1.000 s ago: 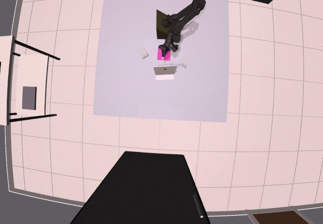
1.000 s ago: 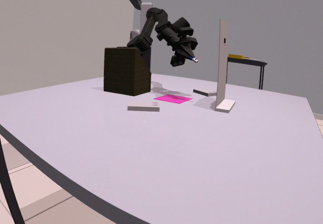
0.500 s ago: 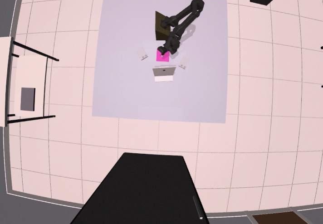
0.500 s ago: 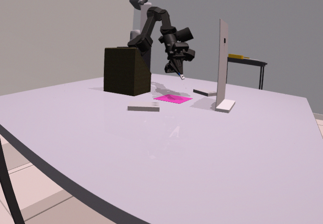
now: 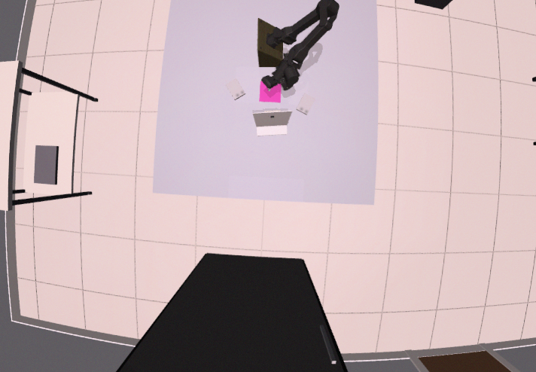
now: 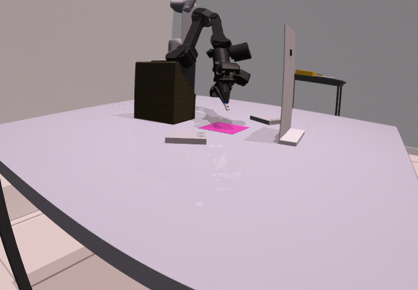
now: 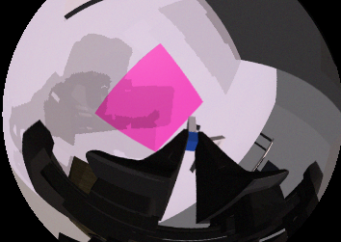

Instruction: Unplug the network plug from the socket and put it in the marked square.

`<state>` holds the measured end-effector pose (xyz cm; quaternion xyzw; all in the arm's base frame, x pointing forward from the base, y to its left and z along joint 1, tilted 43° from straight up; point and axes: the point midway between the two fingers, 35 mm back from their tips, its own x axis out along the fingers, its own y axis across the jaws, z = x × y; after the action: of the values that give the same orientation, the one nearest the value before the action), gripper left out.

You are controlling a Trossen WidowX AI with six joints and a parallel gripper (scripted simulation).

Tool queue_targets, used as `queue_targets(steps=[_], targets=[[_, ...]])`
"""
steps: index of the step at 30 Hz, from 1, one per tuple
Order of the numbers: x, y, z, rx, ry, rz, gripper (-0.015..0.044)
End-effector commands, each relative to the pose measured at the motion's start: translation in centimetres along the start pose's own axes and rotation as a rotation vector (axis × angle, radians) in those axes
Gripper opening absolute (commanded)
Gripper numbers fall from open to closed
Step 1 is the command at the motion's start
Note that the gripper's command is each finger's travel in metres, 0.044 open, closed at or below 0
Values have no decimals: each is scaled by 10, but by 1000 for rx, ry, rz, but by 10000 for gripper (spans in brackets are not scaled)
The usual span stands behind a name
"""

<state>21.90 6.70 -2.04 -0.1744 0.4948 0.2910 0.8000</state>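
My gripper (image 6: 225, 102) (image 7: 192, 134) is shut on the plug. The plug (image 5: 269, 89) (image 6: 227, 107) (image 7: 192, 123), blue with a light grey end, points steeply down and hangs above the table. The marked square (image 5: 271, 98) (image 6: 232, 128) (image 7: 159, 65) is flat and bright pink, below the gripper. In the wrist view the plug's end shows just beside one corner of the square. The upright panel (image 5: 260, 118) (image 6: 286, 91) (image 7: 284, 29) stands apart from the gripper, and its socket (image 5: 272, 116) (image 6: 290, 52) is a dark, empty hole.
Two flat light blocks (image 5: 234, 86) (image 5: 306, 102) (image 6: 184, 138) (image 6: 264, 118) lie on either side of the square. A dark wedge-shaped block (image 5: 269, 59) (image 6: 155, 91) (image 7: 82, 175) stands under the arm's base. The panel's foot (image 5: 272, 130) (image 6: 293, 136) rests on the table.
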Motion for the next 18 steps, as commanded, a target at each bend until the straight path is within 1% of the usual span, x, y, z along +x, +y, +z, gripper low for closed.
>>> queue_targets(steps=[1,18], targets=[[4,2,-1,4,7,0,0],[19,11,0,3,8,1,0]])
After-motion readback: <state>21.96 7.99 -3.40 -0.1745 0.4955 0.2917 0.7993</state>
